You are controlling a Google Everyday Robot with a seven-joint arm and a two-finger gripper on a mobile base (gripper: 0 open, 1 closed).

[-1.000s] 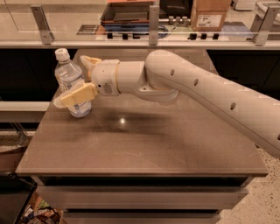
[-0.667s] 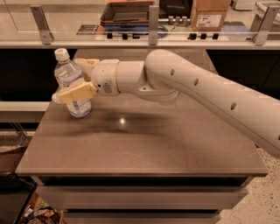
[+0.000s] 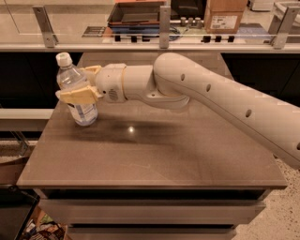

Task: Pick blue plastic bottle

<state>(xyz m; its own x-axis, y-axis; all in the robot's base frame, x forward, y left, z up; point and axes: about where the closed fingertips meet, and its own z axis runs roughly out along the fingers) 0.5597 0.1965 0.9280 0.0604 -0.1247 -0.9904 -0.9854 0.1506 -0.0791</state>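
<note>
Closing on clear blue-labelled plastic bottle with white cap (image 3: 83, 112) at mid-body: tan two-finger pincer (image 3: 75, 83), one finger either side. Bottle stands near left edge of brown table (image 3: 154, 154). Judged light, thin-walled, slippery; hold label band gently.

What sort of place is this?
Probably an office pantry or lab: a brown table, a glass-railed counter behind, a cardboard box there. The jaws are closing on the blue plastic bottle at the table's left.

Brown table (image 3: 154, 159), cardboard box (image 3: 224, 15) and dark tray (image 3: 136, 12) on counter behind
</note>
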